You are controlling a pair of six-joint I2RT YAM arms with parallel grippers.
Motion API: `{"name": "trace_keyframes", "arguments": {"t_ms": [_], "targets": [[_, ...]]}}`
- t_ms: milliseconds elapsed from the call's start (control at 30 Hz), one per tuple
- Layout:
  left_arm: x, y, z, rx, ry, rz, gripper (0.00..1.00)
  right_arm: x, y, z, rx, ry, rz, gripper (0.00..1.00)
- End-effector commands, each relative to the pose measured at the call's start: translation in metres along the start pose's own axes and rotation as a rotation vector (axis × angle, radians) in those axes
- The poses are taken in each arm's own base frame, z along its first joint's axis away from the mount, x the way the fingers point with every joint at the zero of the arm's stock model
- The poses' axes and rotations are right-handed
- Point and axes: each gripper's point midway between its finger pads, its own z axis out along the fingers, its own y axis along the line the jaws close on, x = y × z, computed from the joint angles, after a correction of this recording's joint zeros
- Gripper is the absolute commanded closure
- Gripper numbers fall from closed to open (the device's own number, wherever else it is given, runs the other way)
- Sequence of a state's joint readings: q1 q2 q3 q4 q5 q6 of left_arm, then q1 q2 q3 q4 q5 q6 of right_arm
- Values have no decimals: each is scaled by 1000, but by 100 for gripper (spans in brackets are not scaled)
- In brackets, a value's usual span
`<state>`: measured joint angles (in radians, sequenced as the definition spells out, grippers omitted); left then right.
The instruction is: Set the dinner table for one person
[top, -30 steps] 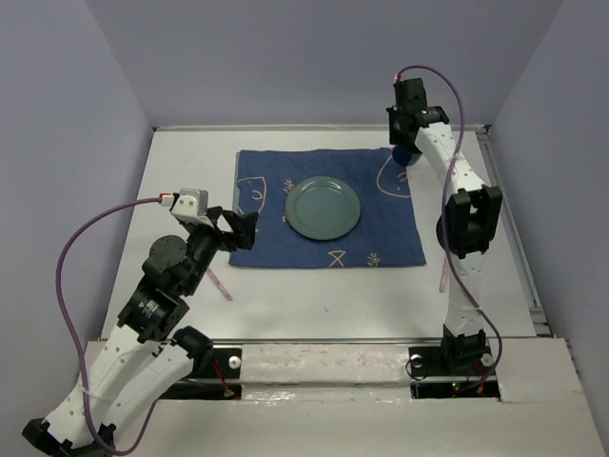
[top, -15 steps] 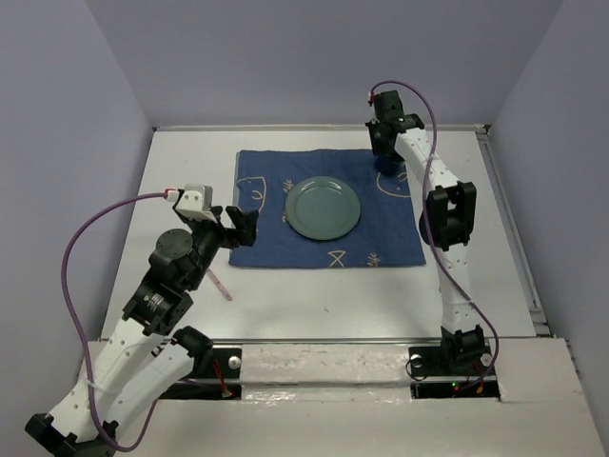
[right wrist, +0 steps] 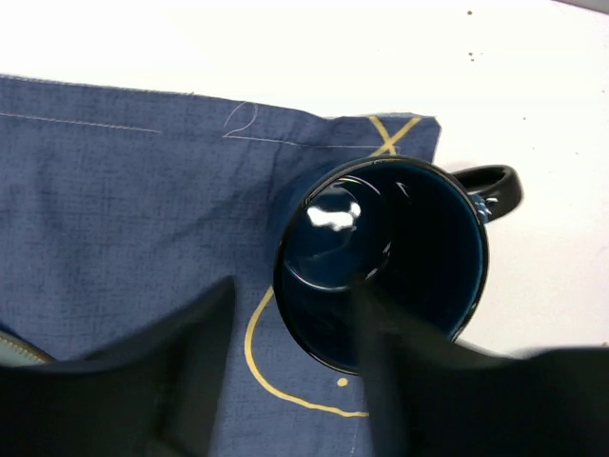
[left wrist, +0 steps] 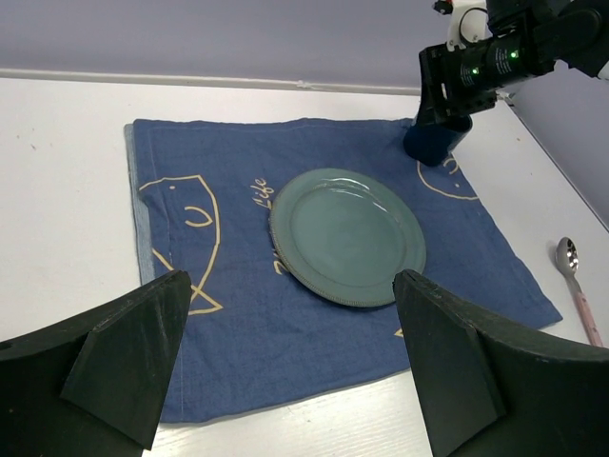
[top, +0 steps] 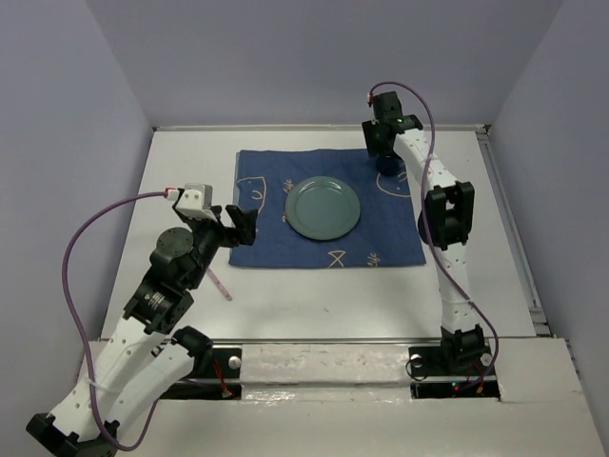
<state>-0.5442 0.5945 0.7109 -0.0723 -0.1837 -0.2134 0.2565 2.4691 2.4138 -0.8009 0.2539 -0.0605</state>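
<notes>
Table [top: 190,171]: white, flat, lavender walls [top: 67,143] round it. It carries everything you see. All positions below are referenced to the teal plate [top: 324,209].

Plate: lies flat in the middle of the blue fish-pattern cloth [top: 266,181]. The cloth reaches past the plate on every side, and white table shows all round the cloth.

Mug [right wrist: 381,248]: dark blue, upright, mouth up. It is far-right of the plate on the cloth's corner there, apart from the plate's rim. Its handle [right wrist: 490,186] points away from the plate, over bare table.

Your right pincer [right wrist: 295,286]: comes down on the mug from above and straddles the wall on the plate's side. One finger is outside and one is down inside. The fingers are parted, and a strip of cloth shows between the outer finger and the mug, so you see no pinch.

Your left pincer [top: 240,224]: spread wide, holding nothing. It hangs over the cloth's edge left of the plate and is aimed across at it. Flat cloth lies between the two.

Spoon [left wrist: 574,286]: pink handle, metal bowl, flat on bare table right of the plate, off the cloth. In the top view your right arm [top: 447,248] covers that spot.

A thin pink thing [top: 221,284] lies on the table near-left of the plate, off the cloth, just beside your left arm [top: 162,286]. It is too small to identify.
</notes>
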Motion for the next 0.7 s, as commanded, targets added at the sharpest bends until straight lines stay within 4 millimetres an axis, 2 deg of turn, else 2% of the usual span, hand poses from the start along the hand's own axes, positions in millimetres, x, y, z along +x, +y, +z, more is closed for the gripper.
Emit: {"name": "trace_keyframes", "arguments": {"t_ms": [0, 100, 133, 167, 200, 233, 267, 300, 333, 400, 433, 467, 500, 533, 567, 600, 633, 667], "targets": [[-6, -1, 2, 13, -29, 14, 1, -51, -22, -36, 67, -151, 49, 36], [-10, -2, 0, 19, -42, 13, 1, -60, -30, -56, 86, -181, 96, 30], [-11, -1, -1, 14, -46, 13, 1, -71, -37, -78, 94, -216, 120, 30], [-13, 0, -2, 10, -53, 12, 1, -72, -39, -88, 98, -227, 171, 30], [-13, 1, -3, 9, -55, 11, 1, -58, -39, -88, 104, -194, 184, 30], [-16, 1, -4, 10, -64, 9, 1, -67, -52, -119, 108, -241, 264, 30], [-18, -1, -7, 21, -72, 4, 1, -50, -63, -137, 118, -236, 346, 37], [-18, -1, -7, 21, -72, 4, 1, -16, -61, -114, 132, -143, 325, 37], [-20, -2, -8, 29, -78, 2, 1, -19, -74, -149, 138, -208, 433, 44], [-24, -3, -9, 38, -88, 0, 1, 24, -75, -158, 151, -171, 503, 53], [-29, -1, -11, 37, -99, -4, 1, 74, -84, -160, 190, -130, 575, 67], [-30, -2, -12, 42, -106, -8, 1, 102, -87, -160, 210, -99, 607, 71], [-32, -1, -13, 43, -115, -8, 1, 128, -88, -159, 218, -70, 643, 72], [-35, -2, -18, 47, -131, -11, 1, 188, -88, -147, 241, 41, 704, 72], [-37, -2, -19, 45, -139, -13, 1, 204, -91, -155, 235, 47, 744, 72], [-40, -2, -23, 49, -149, -15, 1, 225, -87, -154, 207, 90, 774, 72], [-41, -4, -24, 56, -153, -16, 1, 245, -94, -154, 222, 127, 809, 71], [-42, -6, -27, 65, -160, -18, 1, 274, -91, -153, 238, 187, 820, 67]]}}
